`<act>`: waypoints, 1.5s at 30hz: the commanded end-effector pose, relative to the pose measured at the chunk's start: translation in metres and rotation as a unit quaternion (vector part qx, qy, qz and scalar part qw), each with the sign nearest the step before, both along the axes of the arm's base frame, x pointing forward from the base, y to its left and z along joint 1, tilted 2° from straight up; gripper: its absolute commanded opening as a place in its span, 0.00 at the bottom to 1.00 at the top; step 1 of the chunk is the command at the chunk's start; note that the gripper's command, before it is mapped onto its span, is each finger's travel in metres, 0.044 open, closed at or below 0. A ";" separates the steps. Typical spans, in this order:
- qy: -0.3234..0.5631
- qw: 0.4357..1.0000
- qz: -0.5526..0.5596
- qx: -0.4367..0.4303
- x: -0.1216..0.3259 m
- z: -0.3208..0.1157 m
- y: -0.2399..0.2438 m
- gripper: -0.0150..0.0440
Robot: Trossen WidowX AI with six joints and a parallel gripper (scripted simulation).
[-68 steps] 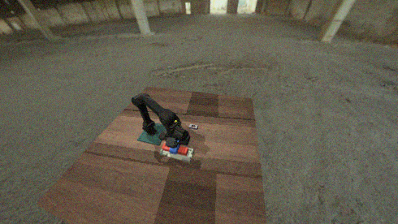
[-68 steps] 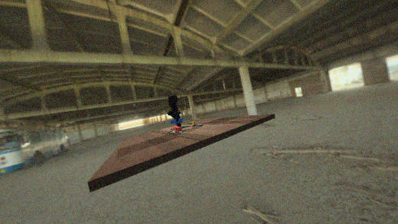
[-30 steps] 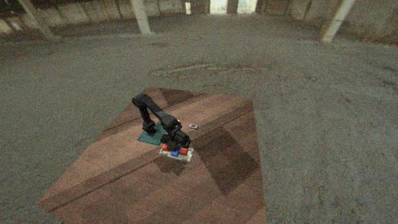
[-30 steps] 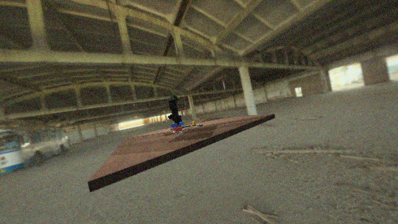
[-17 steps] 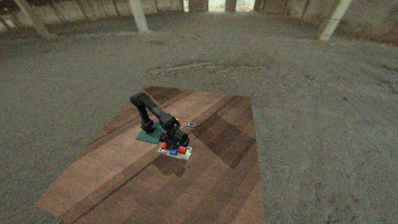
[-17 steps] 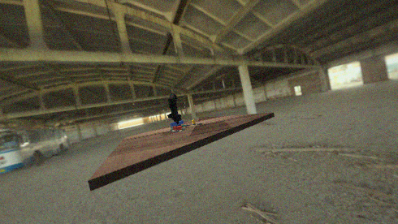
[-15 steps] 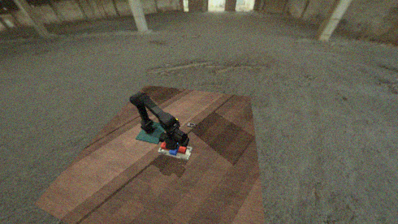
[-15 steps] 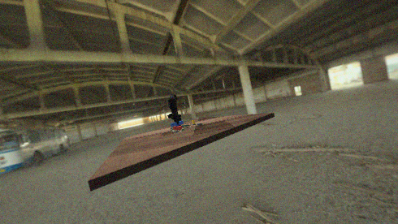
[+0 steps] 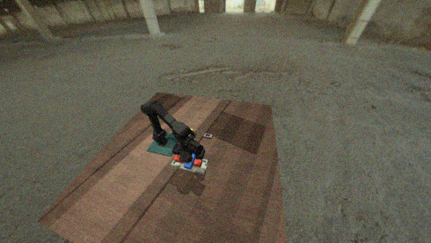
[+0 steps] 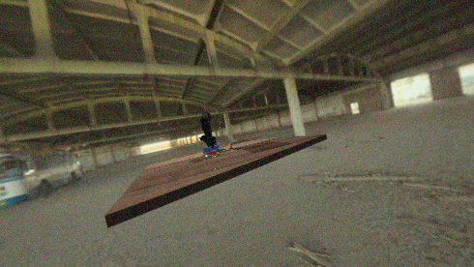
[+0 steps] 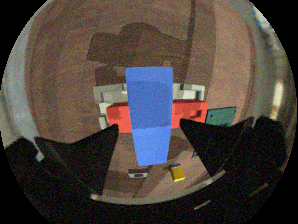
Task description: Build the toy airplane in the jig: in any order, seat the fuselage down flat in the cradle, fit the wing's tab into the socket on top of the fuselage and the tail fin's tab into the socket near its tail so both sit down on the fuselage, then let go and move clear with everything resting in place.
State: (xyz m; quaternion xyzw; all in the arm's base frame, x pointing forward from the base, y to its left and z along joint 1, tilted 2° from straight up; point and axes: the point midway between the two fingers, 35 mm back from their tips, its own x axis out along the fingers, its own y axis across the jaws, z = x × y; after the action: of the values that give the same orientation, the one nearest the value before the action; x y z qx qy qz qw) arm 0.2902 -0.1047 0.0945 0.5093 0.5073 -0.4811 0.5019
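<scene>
The red fuselage [image 9: 198, 162] [image 10: 211, 154] [image 11: 190, 114] lies in the pale jig [image 9: 203, 171] [image 11: 102, 95]. The blue wing [image 9: 189, 165] [image 10: 208, 150] [image 11: 151, 100] lies crosswise over the fuselage and hides its middle in the wrist view. Whether its tab is fully down in the socket cannot be told. My gripper [image 9: 188, 157] [image 11: 150, 124] is open, with one finger on each side of the wing and a gap between each fingertip and the wing. A small yellow part [image 9: 191, 130] [image 10: 230, 145] [image 11: 178, 173], seemingly the tail fin, lies apart from the jig.
A small grey-white piece [image 9: 208, 136] [image 11: 138, 173] lies on the table [image 9: 237, 185] near the yellow part. A dark green plate [image 9: 159, 149] [image 11: 221, 116] lies by the arm's base. Dark shadows fall on the wood beside the jig.
</scene>
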 end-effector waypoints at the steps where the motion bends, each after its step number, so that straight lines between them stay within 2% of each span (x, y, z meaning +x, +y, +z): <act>1: 0.000 1.000 0.000 0.000 0.000 0.000 0.000 1.00; 6: 0.000 1.000 0.000 0.000 0.001 0.008 -0.001 1.00; 13: 0.002 1.000 -0.003 -0.002 -0.001 0.083 -0.002 1.00; 19: 0.001 1.000 0.005 -0.002 0.002 0.085 -0.003 1.00; 23: -0.004 0.986 0.164 -0.006 0.003 0.084 -0.003 1.00; 26: -0.008 0.952 0.305 -0.009 0.003 0.084 -0.003 1.00; 30: -0.014 0.876 0.482 -0.012 0.004 0.083 -0.003 1.00; 34: -0.019 0.772 0.635 -0.015 0.004 0.082 -0.003 1.00; 36: -0.020 0.752 0.659 -0.016 0.004 0.082 -0.003 1.00; 45: -0.020 0.752 0.659 -0.016 0.004 0.082 -0.003 1.00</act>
State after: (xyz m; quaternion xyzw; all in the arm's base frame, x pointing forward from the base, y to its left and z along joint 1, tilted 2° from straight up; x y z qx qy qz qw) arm 0.2940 -0.1071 0.1776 0.1189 0.6925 -0.0932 0.7055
